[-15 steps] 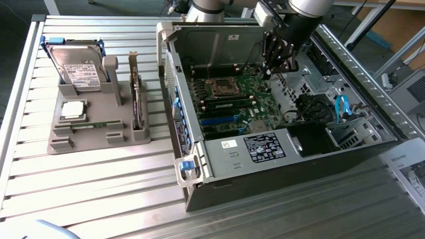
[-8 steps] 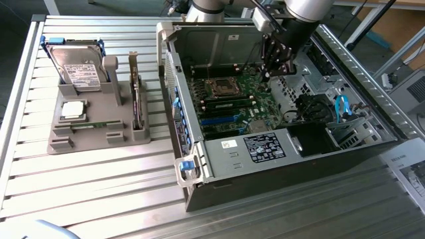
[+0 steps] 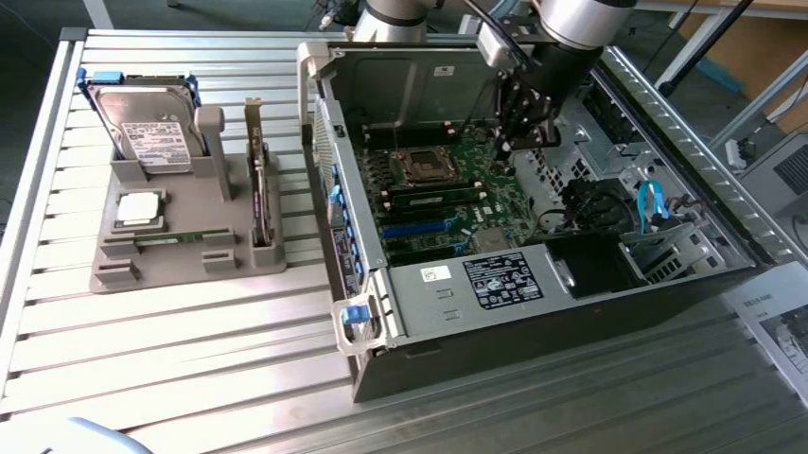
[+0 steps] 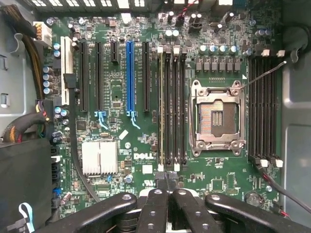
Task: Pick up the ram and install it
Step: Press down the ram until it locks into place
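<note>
The ram point(image 3: 170, 238), a thin green stick, sits in the second slot from the front of the grey holder tray point(image 3: 120, 274) on the exterior view's left. My gripper point(image 3: 531, 140) hangs inside the open computer case, above the motherboard point(image 3: 442, 189) and far from the tray. In the wrist view the gripper point(image 4: 167, 180) is shut with nothing between its black fingers point(image 4: 156, 204), its tips over the near end of the memory slots point(image 4: 172, 111). A thin stick with a yellowish edge point(image 4: 162, 111) stands seated in one of those slots.
The tray also holds a hard drive point(image 3: 146, 132), a square silver processor point(image 3: 136, 210) and an upright dark expansion card point(image 3: 261, 189). The open processor socket point(image 4: 216, 119) lies beside the slots. Cables point(image 4: 73, 145) and a blue cable point(image 3: 650, 203) run through the case.
</note>
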